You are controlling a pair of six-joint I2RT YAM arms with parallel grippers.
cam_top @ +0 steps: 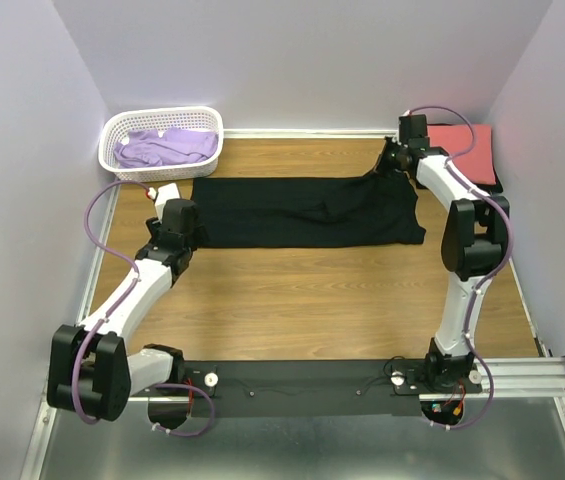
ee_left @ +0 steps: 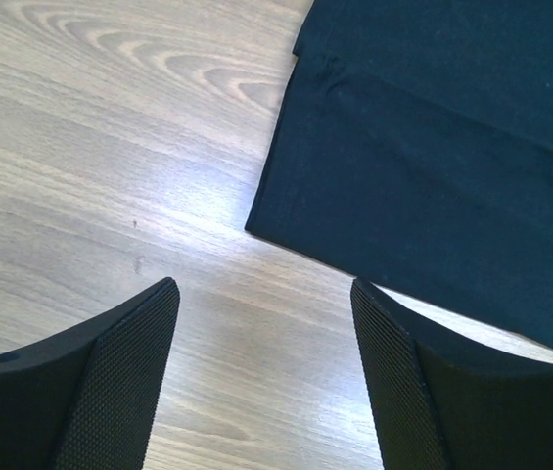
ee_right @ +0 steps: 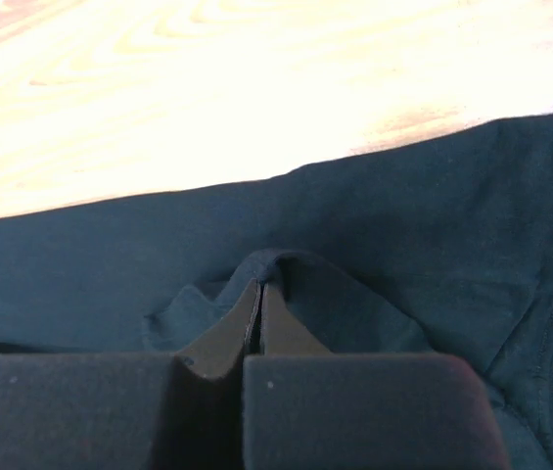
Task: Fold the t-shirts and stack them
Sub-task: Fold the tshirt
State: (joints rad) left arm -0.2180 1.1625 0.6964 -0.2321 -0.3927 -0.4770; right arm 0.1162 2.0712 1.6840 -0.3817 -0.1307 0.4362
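Black t-shirt (cam_top: 307, 212) stretched across the far half of the worktop (cam_top: 312, 300).
It lies as a wide dark strip, smooth toward the left and rumpled at its far right corner, where the right fingers (ee_right: 259, 313) are pinched tight on a raised fold. The left fingers (ee_left: 119, 382) gape wide, holding nothing, just beside its left corner.

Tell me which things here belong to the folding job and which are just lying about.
Job: black t-shirt, pinched by the right claw; lavender t-shirt; coral-red t-shirt.
Lying about: white basket, holding the lavender one.
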